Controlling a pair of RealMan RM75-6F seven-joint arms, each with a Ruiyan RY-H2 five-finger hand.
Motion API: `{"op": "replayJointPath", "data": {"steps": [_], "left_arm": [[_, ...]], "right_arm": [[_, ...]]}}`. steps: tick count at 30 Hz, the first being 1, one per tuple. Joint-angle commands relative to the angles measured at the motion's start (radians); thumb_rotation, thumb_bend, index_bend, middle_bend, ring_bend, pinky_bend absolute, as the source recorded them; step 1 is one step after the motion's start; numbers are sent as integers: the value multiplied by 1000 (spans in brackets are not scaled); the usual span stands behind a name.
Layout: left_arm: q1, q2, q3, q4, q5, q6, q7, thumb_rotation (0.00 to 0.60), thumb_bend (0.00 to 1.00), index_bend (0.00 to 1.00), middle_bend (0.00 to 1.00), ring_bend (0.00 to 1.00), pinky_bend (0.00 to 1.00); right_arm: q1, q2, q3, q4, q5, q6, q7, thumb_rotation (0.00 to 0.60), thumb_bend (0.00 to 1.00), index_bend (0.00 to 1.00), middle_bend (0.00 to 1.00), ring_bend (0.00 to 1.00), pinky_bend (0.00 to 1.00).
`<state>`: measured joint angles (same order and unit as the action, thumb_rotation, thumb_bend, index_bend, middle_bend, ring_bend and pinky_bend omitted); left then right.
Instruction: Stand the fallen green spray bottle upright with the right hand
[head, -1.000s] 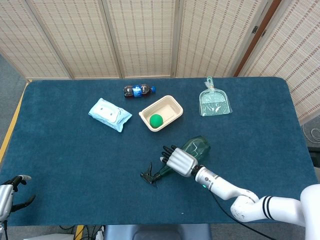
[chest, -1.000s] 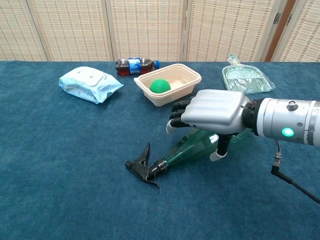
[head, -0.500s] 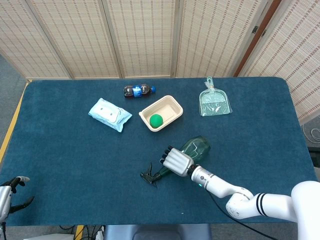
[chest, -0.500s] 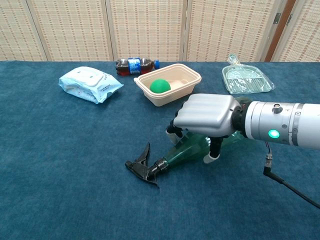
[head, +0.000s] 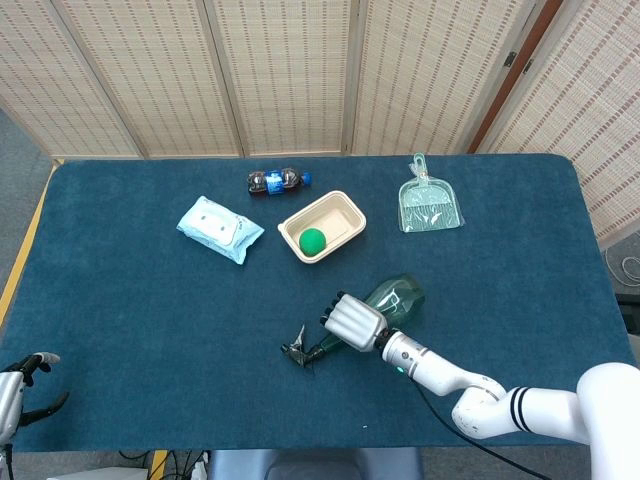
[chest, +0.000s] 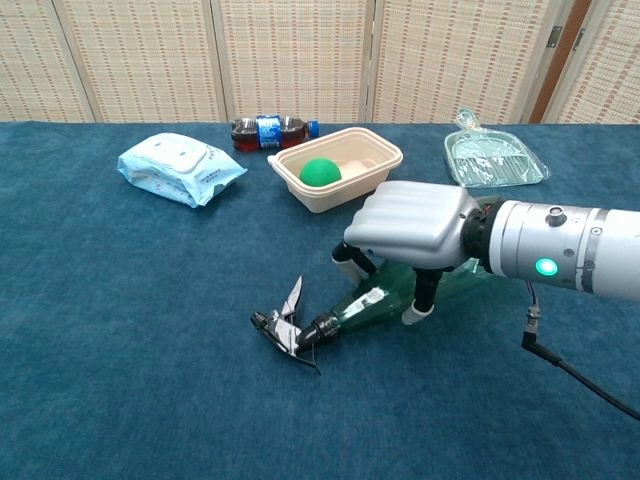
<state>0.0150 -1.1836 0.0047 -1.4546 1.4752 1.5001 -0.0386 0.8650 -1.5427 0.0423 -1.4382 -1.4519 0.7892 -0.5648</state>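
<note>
The green spray bottle (head: 402, 295) lies on its side on the blue table, black trigger head (head: 297, 352) pointing to the front left. My right hand (head: 352, 322) lies over the bottle's middle, fingers curled down its far side and thumb on the near side, gripping it. In the chest view the same right hand (chest: 410, 225) covers the bottle (chest: 365, 305), whose neck and black trigger (chest: 283, 330) stick out to the left. My left hand (head: 20, 390) hangs off the table's front left corner, fingers apart and holding nothing.
A beige tray (head: 345, 208) with a green ball (head: 313, 239) sits just behind the bottle. A wipes pack (head: 220, 229) lies at the left, a cola bottle (head: 274, 181) at the back, and a clear green dustpan (head: 430, 203) at the back right.
My right hand came down onto the bottle and its fingers closed around it. The bottle has rolled slightly, so the trigger now points more upward.
</note>
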Motion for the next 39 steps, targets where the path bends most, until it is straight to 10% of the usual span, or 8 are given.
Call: {"op": "replayJointPath", "data": {"steps": [1, 21, 39], "left_arm": [[0, 0, -1, -1, 0, 1, -1, 600, 157, 372, 458, 539, 685], [-12, -2, -3, -22, 13, -7, 22, 600, 157, 372, 458, 539, 685], [-18, -9, -1, -22, 15, -15, 22, 600, 158, 372, 458, 539, 685]], "right_arm": [[-21, 10, 5, -10, -9, 44, 57, 600, 4, 559, 622, 521, 447], [-250, 47, 94, -57, -66, 498, 745, 600, 6, 560, 624, 522, 454], [-404, -338, 184, 317, -12, 802, 1353, 600, 45, 560, 623, 522, 459]]}}
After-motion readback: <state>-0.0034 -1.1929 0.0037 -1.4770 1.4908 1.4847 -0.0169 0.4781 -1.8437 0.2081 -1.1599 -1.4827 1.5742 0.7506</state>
